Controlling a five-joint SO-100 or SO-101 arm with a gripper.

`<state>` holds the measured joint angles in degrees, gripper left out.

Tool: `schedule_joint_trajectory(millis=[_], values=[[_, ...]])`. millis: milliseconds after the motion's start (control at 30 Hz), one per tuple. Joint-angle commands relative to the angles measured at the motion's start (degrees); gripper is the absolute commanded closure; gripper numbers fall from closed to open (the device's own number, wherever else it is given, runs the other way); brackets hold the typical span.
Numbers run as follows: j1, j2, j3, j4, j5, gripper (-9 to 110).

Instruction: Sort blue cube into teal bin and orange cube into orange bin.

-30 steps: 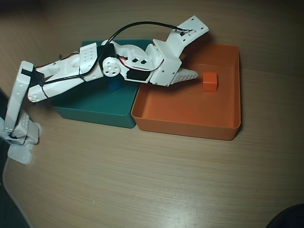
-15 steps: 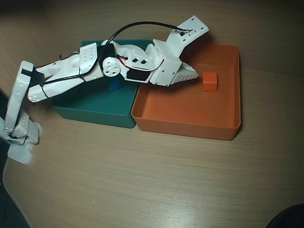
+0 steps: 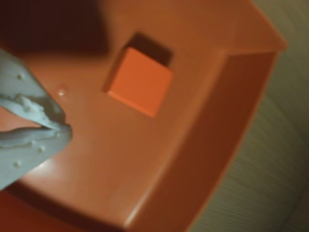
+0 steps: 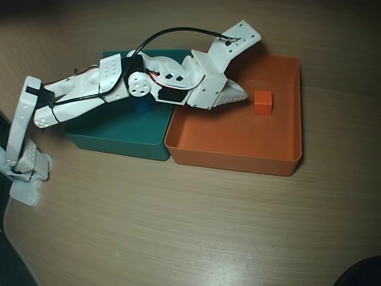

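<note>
Pincer hangs over the orange bin, tips together, empty. Orange cube sits on the bin floor, just beside the tips, not touching; wrist view shows it flat, near a corner. Blue cube peeks out under the arm in the teal bin. Best move imo: lift straight up, clear of walls, w/o nudging the cube. Count: 2 cubes, 2 bins, 1 arm on the tabletop.

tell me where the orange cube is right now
The orange cube sits on the floor of the orange bin, toward its upper right in the overhead view, just right of the gripper and not touching it.
</note>
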<state>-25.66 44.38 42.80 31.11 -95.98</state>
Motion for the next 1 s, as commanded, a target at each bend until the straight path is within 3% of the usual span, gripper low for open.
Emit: schedule_joint_trajectory(millis=[0,367,967], values=[[0.1,15.6,7.1,-0.1,-0.2,107],[0.1,51.1,43.3,-0.1,0.8,107],[4.1,84.7,75.0,-0.1,-0.4,107]])
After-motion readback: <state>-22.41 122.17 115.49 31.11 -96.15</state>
